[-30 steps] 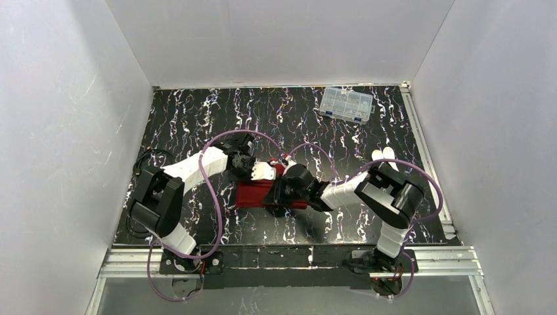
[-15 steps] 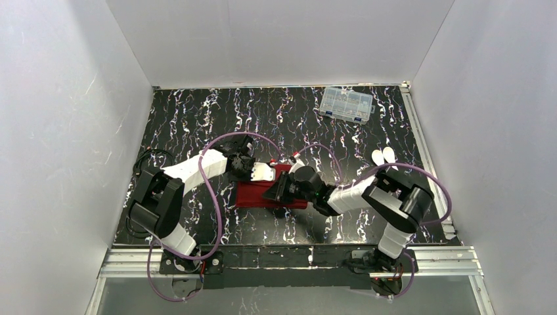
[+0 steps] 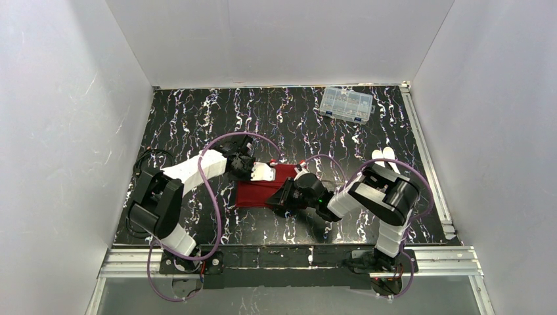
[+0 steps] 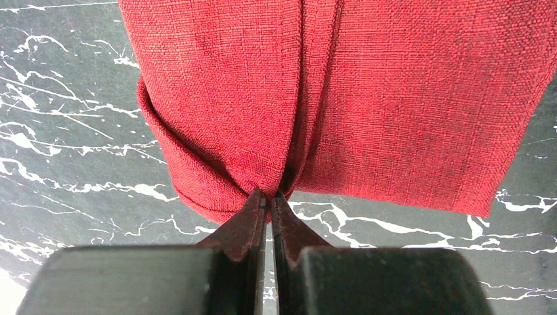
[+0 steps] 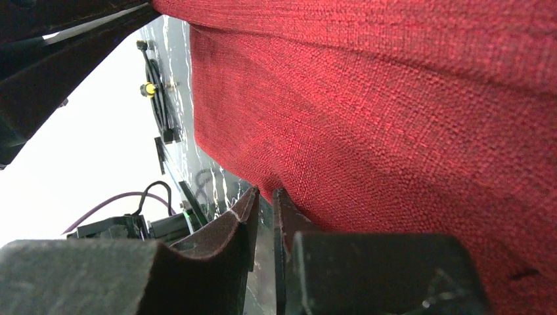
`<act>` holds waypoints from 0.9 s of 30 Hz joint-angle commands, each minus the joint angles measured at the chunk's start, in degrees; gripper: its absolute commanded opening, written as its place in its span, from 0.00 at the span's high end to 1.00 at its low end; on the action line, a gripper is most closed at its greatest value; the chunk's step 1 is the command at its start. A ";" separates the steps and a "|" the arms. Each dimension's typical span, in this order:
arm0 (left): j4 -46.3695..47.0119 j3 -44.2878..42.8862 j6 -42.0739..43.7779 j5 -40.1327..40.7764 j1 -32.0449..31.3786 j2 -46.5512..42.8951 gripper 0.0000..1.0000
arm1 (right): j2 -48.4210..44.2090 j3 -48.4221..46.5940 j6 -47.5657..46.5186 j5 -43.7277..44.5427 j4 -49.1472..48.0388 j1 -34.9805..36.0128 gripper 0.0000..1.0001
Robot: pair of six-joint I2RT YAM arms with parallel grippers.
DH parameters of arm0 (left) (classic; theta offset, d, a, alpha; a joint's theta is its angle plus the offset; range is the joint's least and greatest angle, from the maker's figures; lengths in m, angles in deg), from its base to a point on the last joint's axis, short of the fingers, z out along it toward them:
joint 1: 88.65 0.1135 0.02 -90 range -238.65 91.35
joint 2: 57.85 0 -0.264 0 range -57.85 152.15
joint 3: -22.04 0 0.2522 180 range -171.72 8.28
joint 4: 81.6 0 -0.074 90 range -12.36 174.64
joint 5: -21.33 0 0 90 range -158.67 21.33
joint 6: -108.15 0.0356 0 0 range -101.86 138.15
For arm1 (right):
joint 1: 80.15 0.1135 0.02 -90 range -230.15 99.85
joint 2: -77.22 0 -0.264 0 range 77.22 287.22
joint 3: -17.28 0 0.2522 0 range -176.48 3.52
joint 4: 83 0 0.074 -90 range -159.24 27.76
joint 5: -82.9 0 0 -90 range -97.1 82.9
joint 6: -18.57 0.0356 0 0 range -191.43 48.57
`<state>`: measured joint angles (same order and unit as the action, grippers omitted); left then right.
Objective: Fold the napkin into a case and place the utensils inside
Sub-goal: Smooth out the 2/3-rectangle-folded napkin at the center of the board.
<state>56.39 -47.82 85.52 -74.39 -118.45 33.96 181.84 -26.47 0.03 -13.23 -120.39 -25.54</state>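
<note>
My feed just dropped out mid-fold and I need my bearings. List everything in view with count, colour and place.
napkin: one, deep red, folded oblong at the table's centre
utensils: two, white, right side of the table, apart from the napkin
compartment box: one, clear, far right of the table
table: one, black with white veining, under everything
left gripper: one, black fingers, shut on the napkin's edge
right gripper: one, black fingers, nearly together at the napkin's edge; grip unclear
</note>
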 commanded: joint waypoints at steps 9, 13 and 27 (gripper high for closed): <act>-1.38 0.76 2.98 -1.29 -0.26 -6.03 1.00 | 2.12 0.84 3.10 0.81 -0.85 -0.19 0.78; -1.55 2.44 3.03 -2.13 -0.32 -6.12 1.00 | 1.03 0.38 2.33 1.41 1.38 0.00 0.78; -1.40 6.60 3.33 -2.80 -1.27 -7.53 1.00 | 2.23 -0.49 2.25 1.02 1.99 0.06 0.78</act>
<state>56.87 -41.53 88.67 -75.30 -118.91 29.41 182.71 -26.04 3.29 -13.32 -121.73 -25.65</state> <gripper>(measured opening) 0.018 0.217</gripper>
